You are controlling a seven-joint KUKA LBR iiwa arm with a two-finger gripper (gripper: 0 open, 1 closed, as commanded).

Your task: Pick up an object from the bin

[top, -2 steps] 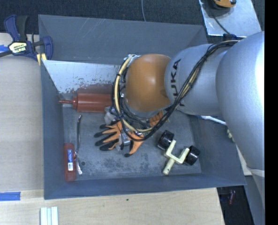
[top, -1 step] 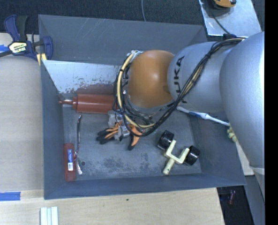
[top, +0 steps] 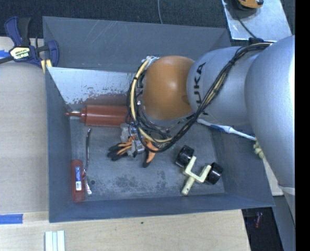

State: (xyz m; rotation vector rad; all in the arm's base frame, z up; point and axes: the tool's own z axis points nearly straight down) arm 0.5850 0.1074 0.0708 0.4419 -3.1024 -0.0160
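The gripper (top: 134,138) is seen at centre frame, right above the black-and-orange tool (top: 117,151), whose long axis is laid left-right; its opening cannot be told.

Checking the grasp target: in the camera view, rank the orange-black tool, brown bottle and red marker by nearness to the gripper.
1. orange-black tool, at the gripper, mid-bin.
2. brown bottle, up and left, by the back wall.
3. red marker, lower-left corner.
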